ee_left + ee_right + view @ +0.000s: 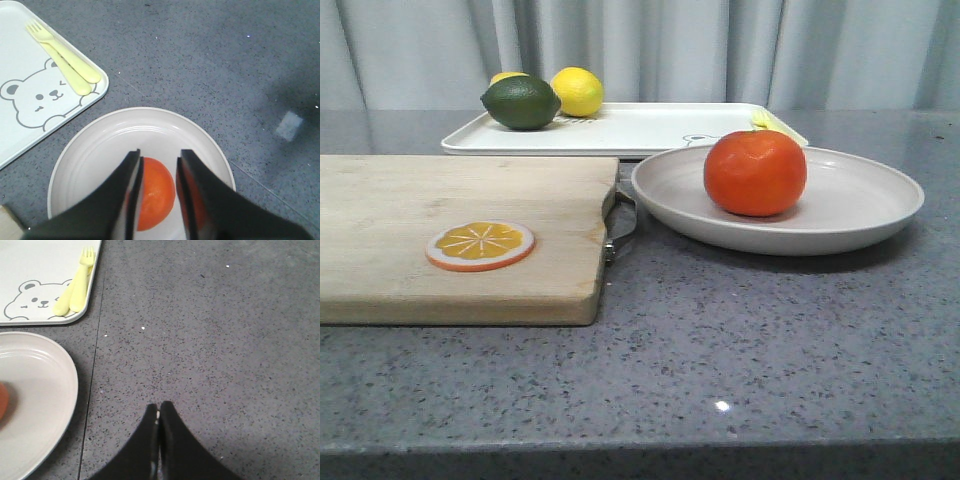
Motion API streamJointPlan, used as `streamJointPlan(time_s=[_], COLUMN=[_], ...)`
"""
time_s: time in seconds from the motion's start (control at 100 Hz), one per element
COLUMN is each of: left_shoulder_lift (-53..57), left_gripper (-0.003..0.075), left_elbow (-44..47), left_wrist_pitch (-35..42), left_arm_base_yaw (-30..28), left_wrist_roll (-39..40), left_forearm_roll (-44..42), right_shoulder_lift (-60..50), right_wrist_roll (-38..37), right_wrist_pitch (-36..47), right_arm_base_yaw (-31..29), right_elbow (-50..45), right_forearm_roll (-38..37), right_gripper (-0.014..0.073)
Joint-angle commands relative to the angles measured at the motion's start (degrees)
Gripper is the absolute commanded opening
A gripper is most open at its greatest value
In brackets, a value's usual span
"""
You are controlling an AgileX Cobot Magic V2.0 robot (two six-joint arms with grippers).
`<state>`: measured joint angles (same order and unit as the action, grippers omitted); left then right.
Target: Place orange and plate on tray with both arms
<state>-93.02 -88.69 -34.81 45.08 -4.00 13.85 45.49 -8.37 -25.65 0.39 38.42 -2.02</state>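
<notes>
**Already on the plate: the orange sits off the tray**

Seen from the front, the orange (755, 172) is a round, bright fruit with a dimpled top, resting inside the plate (850, 205), a wide shallow off-white dish with a raised rim. The plate stands on the grey speckled table (740, 350), just in front of the tray (620, 130), a flat white rectangle with a low rim. On the tray's far left lie a dark green lime (521, 102) and a yellow lemon (577, 91). A wooden cutting board (460, 280) lies to the left of the plate, bearing a flat orange slice disc (480, 246). Neither arm shows in this view.

The left wrist view adds what the front cannot: the left gripper (159, 160) hangs above the plate with its fingers spread apart, the orange visible through the gap and not grasped. The tray's bear drawing (40, 100) shows plainly, with a pale yellow fork (62, 57) lying beside it near the tray's corner.

The right wrist view shows the right gripper (159, 412) with its fingers pressed together, holding nothing, over bare table beside the plate. Only a sliver of the orange appears at the picture's edge.
</notes>
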Motion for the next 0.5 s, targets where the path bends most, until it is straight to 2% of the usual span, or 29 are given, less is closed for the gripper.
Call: streamJointPlan(time_s=[0.0,0.07,0.49], left_shoulder_lift=[4.82,6.63,18.5], left_gripper=[0.0015,-0.0019,-0.0019], left_elbow=[1.1,3.7,19.16], left_wrist_pitch=[3.68,4.37,8.49], left_arm_base_yaw=[0.15,0.15,0.15], left_wrist_roll=[0.0,0.0,0.2], left_forearm_roll=[0.26,0.26,0.26], right_shoulder_lift=[-0.11,-0.11,-0.11], right_wrist_roll=[0.1,0.1,0.1], right_wrist_pitch=[2.84,2.26,1.51], right_arm_base_yaw=[0.27,0.27,0.27], right_elbow=[2.33,2.33,2.33], right_forearm_roll=[-0.42,-0.42,-0.42], right_gripper=[-0.006,-0.006,-0.006])
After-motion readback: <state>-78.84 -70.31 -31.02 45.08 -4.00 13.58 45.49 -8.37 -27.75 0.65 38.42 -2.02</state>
